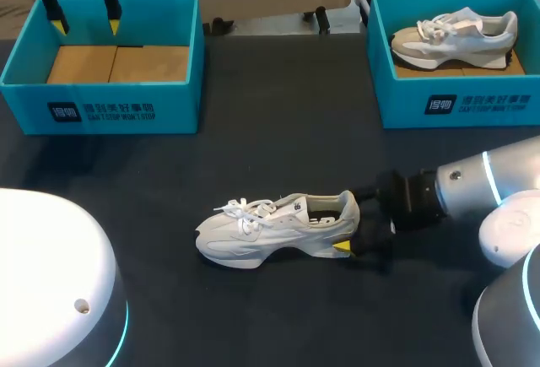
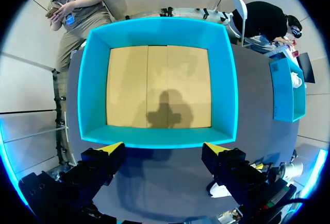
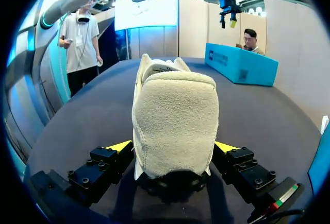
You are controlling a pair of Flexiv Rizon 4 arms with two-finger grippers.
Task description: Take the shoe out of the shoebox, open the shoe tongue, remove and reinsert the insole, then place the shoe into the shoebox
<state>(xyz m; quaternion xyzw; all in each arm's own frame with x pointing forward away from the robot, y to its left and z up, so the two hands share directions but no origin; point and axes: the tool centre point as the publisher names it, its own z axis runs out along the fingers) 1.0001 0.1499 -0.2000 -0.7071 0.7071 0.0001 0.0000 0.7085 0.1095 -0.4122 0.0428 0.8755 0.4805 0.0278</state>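
Jaws of the right gripper (image 3: 174, 147) stand open around the heel of the white lace-up sneaker (image 1: 274, 230). It stands upright mid-table with its long axis 3-to-9 o'clock, toe at 9. Jaws of the left gripper (image 1: 85, 24) stand apart, holding nothing, over the open teal cardboard shoebox (image 1: 101, 105) at 10 o'clock from the sneaker. Assessment: the right arm is nearer, and bare dark tabletop (image 1: 278, 148) gives room on all sides.

Fuzzy suede-like shoe (image 3: 174, 126); matt cardboard-lined shoebox (image 2: 93, 90)
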